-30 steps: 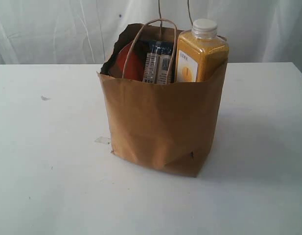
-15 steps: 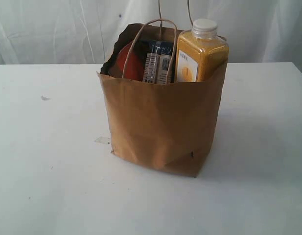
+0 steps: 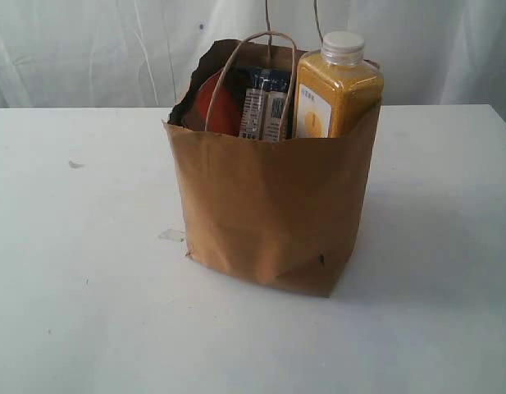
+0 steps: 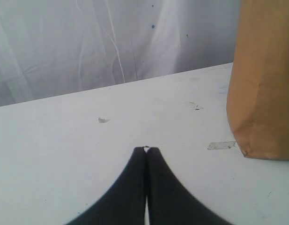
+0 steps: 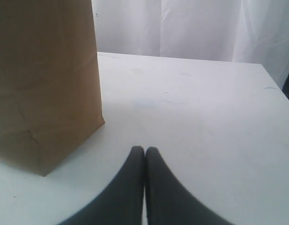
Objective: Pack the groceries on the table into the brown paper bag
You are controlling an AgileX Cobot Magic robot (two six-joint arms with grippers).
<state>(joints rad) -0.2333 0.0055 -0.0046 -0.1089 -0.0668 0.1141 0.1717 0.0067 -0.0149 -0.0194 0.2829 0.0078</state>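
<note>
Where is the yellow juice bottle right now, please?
Exterior view: the yellow juice bottle stands upright inside the brown paper bag, at its right side, beside the pasta packet.

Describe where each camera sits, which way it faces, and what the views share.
Exterior view: raised, off the arms, facing the brown paper bag on the table; no robot part shows.
Left wrist view: low over the table, facing the bag's side beyond the shut left fingers.
Right wrist view: likewise, beyond the shut right fingers.
Shared: all three show bag and table.
</note>
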